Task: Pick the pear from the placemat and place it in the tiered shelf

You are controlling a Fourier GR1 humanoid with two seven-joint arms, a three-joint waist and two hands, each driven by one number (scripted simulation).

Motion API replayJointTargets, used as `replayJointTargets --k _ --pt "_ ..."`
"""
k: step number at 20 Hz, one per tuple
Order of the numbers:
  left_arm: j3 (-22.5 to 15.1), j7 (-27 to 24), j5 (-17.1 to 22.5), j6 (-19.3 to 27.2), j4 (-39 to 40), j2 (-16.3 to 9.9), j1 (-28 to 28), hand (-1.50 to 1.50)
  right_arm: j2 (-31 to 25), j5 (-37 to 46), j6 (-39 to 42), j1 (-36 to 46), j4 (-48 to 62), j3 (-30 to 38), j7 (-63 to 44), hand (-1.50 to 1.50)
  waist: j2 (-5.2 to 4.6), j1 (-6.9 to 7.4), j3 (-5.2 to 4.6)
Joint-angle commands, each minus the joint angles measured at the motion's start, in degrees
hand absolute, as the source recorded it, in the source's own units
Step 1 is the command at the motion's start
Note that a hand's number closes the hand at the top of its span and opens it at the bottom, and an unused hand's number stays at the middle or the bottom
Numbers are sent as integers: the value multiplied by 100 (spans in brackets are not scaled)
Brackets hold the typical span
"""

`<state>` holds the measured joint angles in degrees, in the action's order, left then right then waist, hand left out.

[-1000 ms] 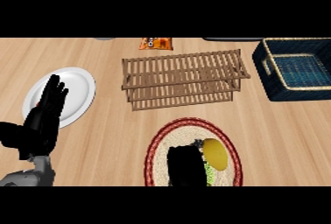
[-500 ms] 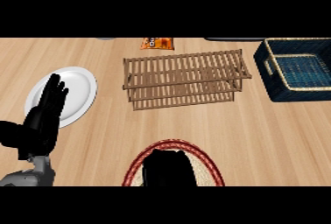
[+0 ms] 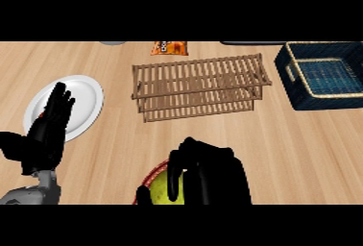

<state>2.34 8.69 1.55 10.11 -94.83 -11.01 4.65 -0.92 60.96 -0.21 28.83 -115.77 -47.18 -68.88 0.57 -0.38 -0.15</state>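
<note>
Your right hand point(image 3: 209, 175) sat low in the head view, near the bottom edge and a little right of centre, back turned up toward the camera. Its fingers point(image 3: 186, 150) were curled downward and inward, wrapped over something yellow-green beneath them, with one finger point(image 3: 174, 185) hooked down across its near face. Your left hand point(image 3: 44, 137) rested at the left side, open, fingers point(image 3: 58, 103) straight and pointing up the frame, thumb point(image 3: 12, 144) spread out to the left. Its grey forearm point(image 3: 34, 193) came in from the lower left corner.
</note>
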Motion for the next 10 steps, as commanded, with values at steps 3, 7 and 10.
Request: replayJointTargets --k 3,7,10 --pt "-113 82 -74 41 -99 94 -27 0 87 131 724 613 -311 619 -1421 150 -14 30 5" --pt "-14 -73 -36 -34 -73 30 -67 0 88 -113 735 1057 50 1237 -1203 150 -38 81 5" --pt "-98 362 -92 125 -295 115 166 0 88 9 548 919 160 1489 -968 150 -36 53 13"
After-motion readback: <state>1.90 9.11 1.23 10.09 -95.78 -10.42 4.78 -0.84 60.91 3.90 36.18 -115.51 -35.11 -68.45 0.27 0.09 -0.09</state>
